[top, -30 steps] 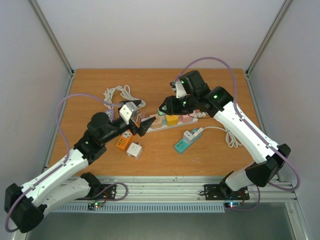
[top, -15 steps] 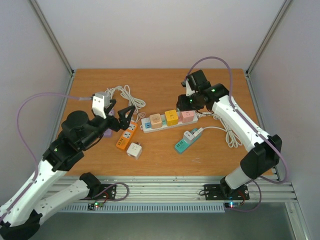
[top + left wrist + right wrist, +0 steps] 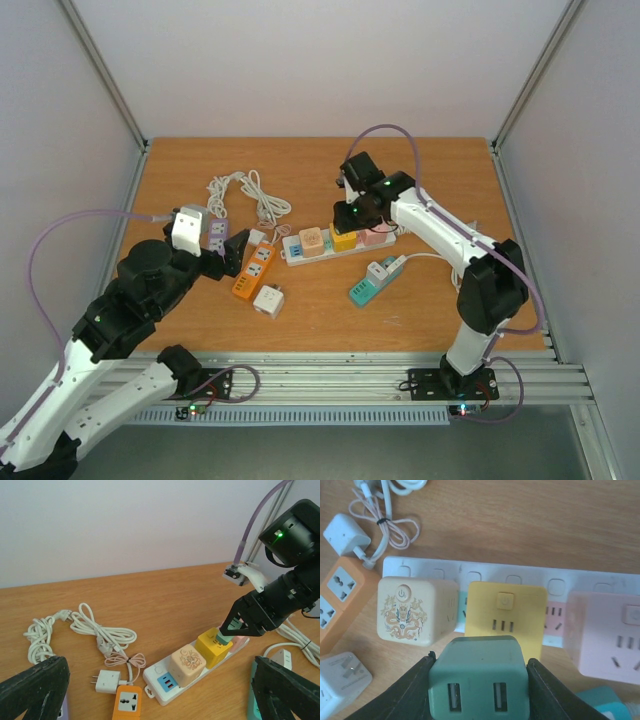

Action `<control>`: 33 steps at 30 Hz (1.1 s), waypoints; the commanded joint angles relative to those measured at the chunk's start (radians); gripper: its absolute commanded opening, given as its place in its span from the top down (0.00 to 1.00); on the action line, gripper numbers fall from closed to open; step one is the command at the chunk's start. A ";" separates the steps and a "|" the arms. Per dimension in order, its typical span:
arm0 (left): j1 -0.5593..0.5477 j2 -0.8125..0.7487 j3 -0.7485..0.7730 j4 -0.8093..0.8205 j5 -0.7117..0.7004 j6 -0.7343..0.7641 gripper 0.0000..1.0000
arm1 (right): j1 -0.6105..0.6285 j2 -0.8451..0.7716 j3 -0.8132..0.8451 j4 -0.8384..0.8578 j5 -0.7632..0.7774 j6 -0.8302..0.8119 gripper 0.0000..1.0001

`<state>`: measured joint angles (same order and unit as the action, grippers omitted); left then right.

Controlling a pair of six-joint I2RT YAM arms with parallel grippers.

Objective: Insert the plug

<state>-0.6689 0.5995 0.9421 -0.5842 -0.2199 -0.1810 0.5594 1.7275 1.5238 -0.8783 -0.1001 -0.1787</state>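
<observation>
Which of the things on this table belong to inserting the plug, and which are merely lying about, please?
For the job: green cube plug, yellow cube adapter, white power strip.
Lying about: orange power strip, teal power strip, coiled white cable, small white adapter, beige dragon cube, pink cube.

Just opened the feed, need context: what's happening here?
The right gripper is clamped on a green plug and holds it at the yellow cube plugged into the white strip. Whether the plug is seated can't be told from these views. The left gripper hovers open and empty by the orange strip.
</observation>
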 commanded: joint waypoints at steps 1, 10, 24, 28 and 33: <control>0.000 -0.022 -0.016 0.028 -0.032 0.028 0.01 | 0.023 0.039 0.054 0.000 0.052 -0.014 0.79; 0.001 -0.008 -0.013 0.009 -0.068 0.022 0.01 | 0.026 0.061 0.060 -0.033 0.097 -0.038 0.80; 0.000 0.001 -0.021 0.009 -0.063 0.015 0.01 | 0.026 0.092 0.054 -0.015 0.070 -0.047 0.80; 0.000 0.002 -0.023 0.009 -0.061 0.012 0.01 | 0.026 0.088 0.031 -0.006 0.077 -0.042 0.80; 0.000 0.004 -0.025 0.009 -0.061 0.012 0.01 | 0.026 0.088 0.000 0.012 0.070 -0.035 0.81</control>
<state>-0.6689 0.5995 0.9272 -0.5903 -0.2703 -0.1684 0.5823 1.8050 1.5566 -0.8730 -0.0154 -0.2184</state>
